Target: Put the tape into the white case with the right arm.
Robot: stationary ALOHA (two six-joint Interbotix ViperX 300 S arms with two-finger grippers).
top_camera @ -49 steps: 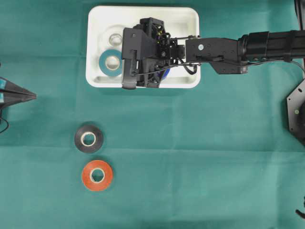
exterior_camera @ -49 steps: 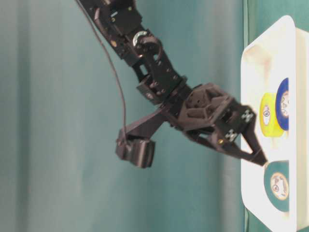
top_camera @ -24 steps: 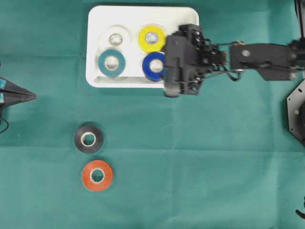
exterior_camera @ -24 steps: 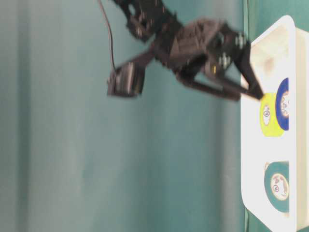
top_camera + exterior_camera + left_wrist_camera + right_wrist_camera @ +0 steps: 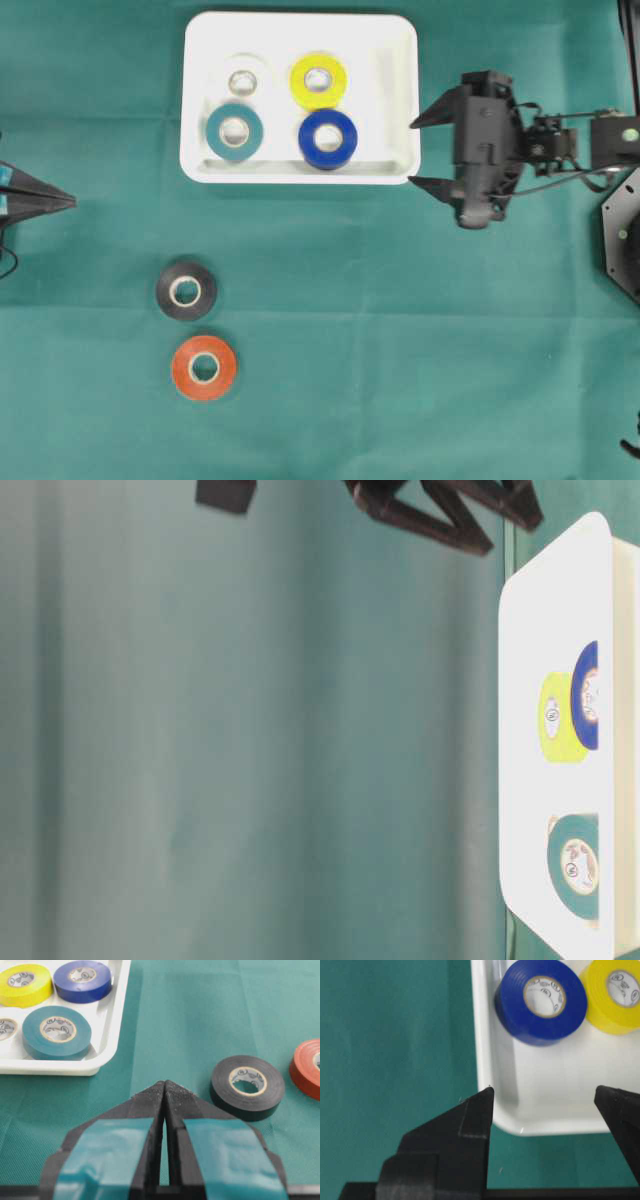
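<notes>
The white case (image 5: 395,90) lies just ahead of the right gripper (image 5: 422,150), whose jaws stand spread and empty. The blue tape (image 5: 327,138) rests inside it. The left gripper (image 5: 165,1091) is clenched, empty.

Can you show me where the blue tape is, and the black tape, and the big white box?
blue tape (image 5: 328,138): overhead view, on its top face beside the core hole.
black tape (image 5: 186,291): overhead view, on the ring at its middle.
white case (image 5: 400,95): overhead view, on the bare floor near its right rim.
</notes>
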